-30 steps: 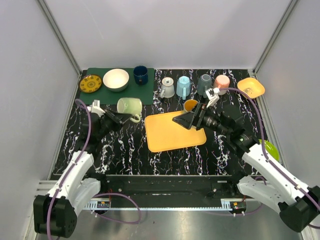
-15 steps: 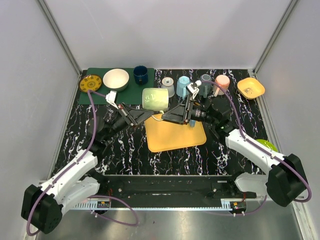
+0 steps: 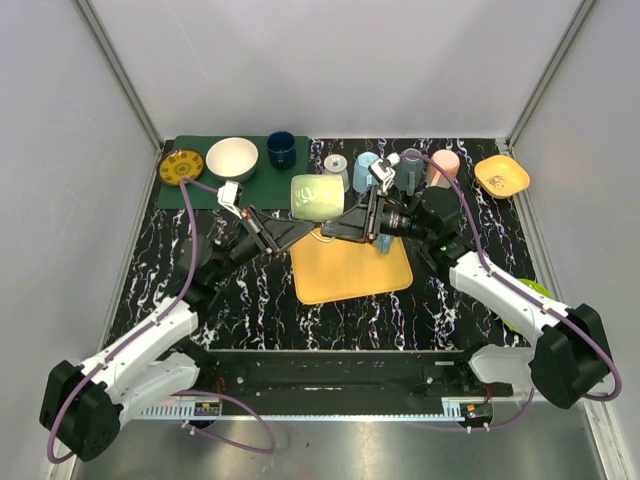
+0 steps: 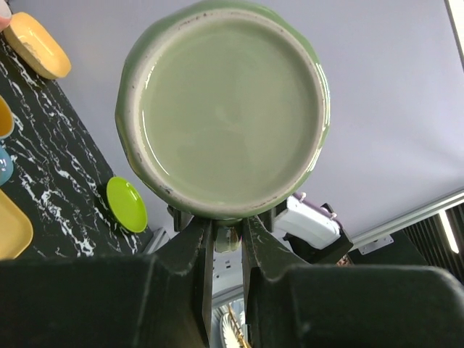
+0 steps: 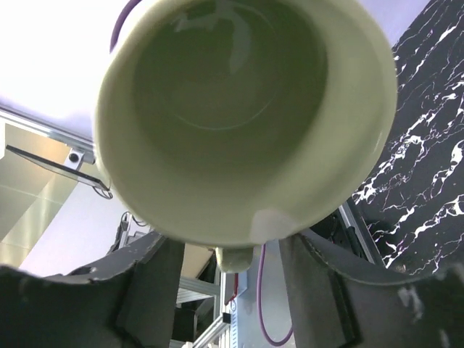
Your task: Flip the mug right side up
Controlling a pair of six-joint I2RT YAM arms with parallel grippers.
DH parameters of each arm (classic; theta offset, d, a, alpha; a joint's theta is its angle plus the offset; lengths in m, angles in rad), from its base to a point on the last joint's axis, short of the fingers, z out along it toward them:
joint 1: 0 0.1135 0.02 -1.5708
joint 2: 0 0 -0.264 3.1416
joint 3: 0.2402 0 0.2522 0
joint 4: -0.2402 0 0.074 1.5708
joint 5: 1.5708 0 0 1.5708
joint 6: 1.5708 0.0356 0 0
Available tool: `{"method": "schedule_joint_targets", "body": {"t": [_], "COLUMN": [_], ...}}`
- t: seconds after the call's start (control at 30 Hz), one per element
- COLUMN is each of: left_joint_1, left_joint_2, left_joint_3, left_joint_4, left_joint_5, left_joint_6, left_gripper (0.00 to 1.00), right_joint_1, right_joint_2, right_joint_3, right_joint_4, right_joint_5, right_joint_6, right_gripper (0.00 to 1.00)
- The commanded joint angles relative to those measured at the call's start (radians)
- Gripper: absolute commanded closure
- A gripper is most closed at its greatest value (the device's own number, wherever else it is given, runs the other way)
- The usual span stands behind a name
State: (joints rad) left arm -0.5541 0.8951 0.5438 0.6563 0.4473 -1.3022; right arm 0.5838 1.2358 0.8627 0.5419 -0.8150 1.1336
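The pale green mug (image 3: 317,196) hangs on its side in the air above the orange tray (image 3: 350,270). Its base faces my left gripper and its mouth faces my right gripper. My left gripper (image 3: 300,230) is shut on the mug's handle; the left wrist view shows the round base (image 4: 225,109) above the pinched fingers (image 4: 192,254). My right gripper (image 3: 335,230) is open at the mug's mouth (image 5: 239,109), its fingers (image 5: 156,279) wide apart on either side of the handle stub (image 5: 235,257), not touching it.
A green mat (image 3: 200,190) at back left holds a yellow plate (image 3: 181,166), a white bowl (image 3: 232,158) and a dark blue cup (image 3: 281,149). Several mugs (image 3: 336,172) stand in a back row, with an orange dish (image 3: 502,175) at back right and a lime plate (image 3: 538,292) at right.
My left gripper has carried the mug up and right from beside the mat to over the tray. My right gripper has swung left to meet the mug's mouth.
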Motion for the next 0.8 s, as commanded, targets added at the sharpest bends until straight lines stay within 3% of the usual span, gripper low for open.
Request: {"method": "schedule_joint_targets", "body": {"t": [0.0, 0.13, 0.37, 0.5, 0.57, 0.67, 0.77], "left_joint_1": [-0.032, -0.047, -0.067, -0.079, -0.081, -0.081, -0.081], "left_joint_2": [0.001, 0.004, 0.019, 0.025, 0.024, 0.018, -0.001], "left_joint_3": [0.053, 0.053, 0.048, 0.039, 0.031, 0.021, 0.001], "left_joint_4": [0.160, 0.152, 0.158, 0.167, 0.167, 0.166, 0.154], "left_joint_5": [-0.013, -0.018, -0.018, -0.018, -0.019, -0.016, -0.022], "left_joint_6": [0.007, 0.017, 0.020, 0.021, 0.023, 0.032, 0.052], "left_gripper": [1.00, 1.00, 1.00, 1.00, 1.00, 1.00, 1.00], "right_joint_1": [0.024, 0.031, 0.042, 0.042, 0.044, 0.044, 0.044], "right_joint_2": [0.031, 0.045, 0.068, 0.077, 0.076, 0.057, -0.005], "right_joint_3": [0.068, 0.079, 0.088, 0.084, 0.082, 0.084, 0.107], "right_joint_4": [0.041, 0.044, 0.092, 0.139, 0.136, 0.103, -0.120], "right_joint_5": [-0.038, -0.050, -0.072, -0.081, -0.081, -0.062, 0.025], "right_joint_6": [-0.009, -0.009, 0.021, 0.041, 0.037, 0.003, -0.136], "right_gripper": [0.44, 0.46, 0.58, 0.78, 0.94, 1.00, 1.00]}}
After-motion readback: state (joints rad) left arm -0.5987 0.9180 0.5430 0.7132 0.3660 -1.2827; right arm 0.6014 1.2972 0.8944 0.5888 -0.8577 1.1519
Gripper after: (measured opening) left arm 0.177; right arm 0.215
